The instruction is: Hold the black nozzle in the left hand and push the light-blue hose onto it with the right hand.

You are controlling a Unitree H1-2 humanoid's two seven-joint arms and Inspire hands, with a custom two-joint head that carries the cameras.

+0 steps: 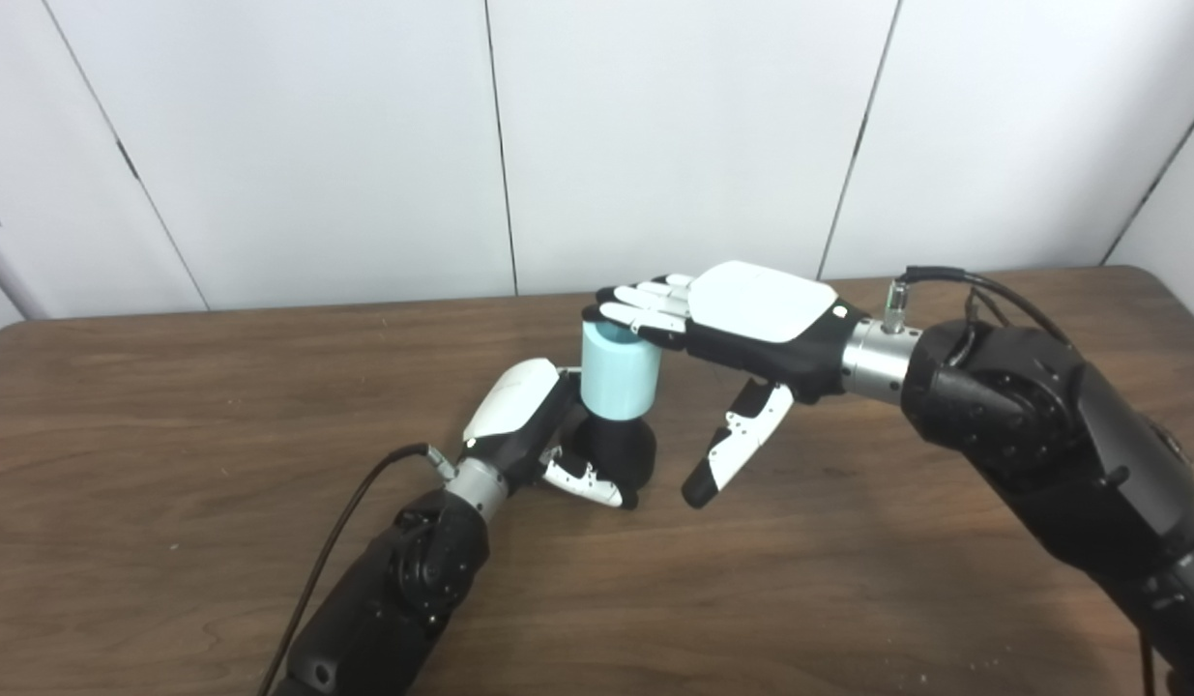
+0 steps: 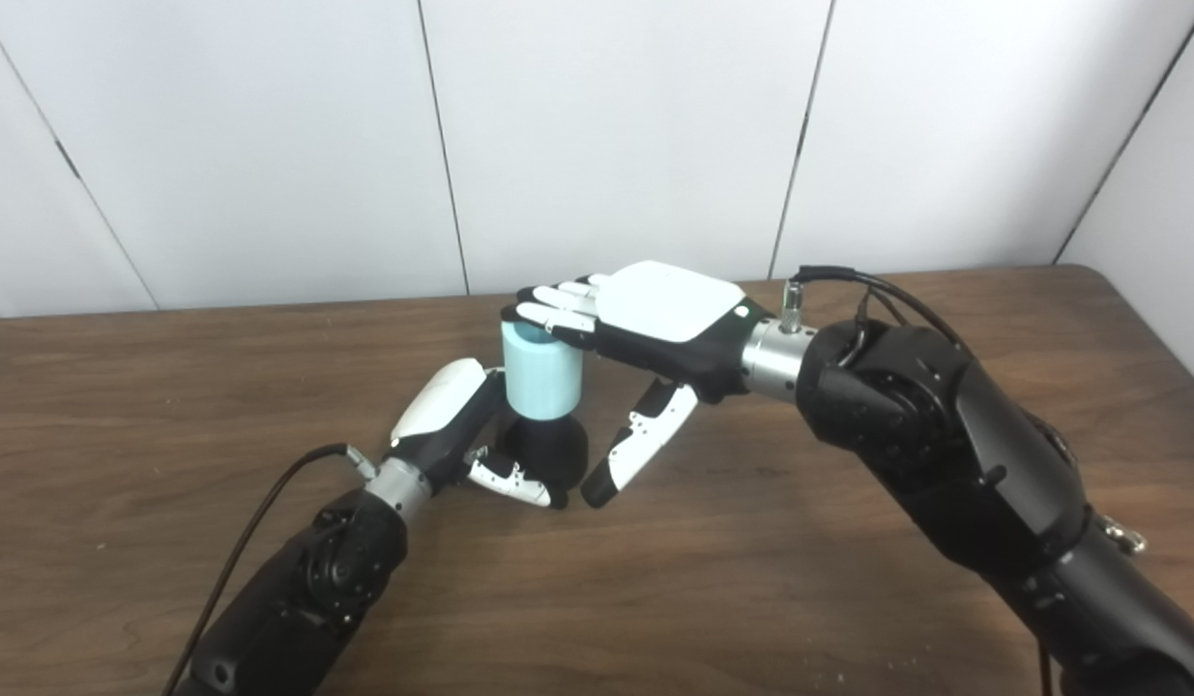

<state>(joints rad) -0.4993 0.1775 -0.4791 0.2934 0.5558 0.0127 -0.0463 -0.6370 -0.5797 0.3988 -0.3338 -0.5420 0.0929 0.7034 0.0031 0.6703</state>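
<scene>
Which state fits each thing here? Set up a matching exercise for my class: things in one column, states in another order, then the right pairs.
Things:
1. left hand
2. right hand
3. light-blue hose
4. black nozzle

States:
A. stands upright on the black piece
B. flat, fingers resting on top of the blue piece
C. closed around the black piece
D. at the bottom, on the table

Pairs: 1-C, 2-B, 3-A, 4-D

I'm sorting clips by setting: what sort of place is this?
Probably a robot test bench or lab: a bare wooden table against plain white wall panels, with only the left hand, the right hand, the light-blue hose and the black nozzle.
</scene>
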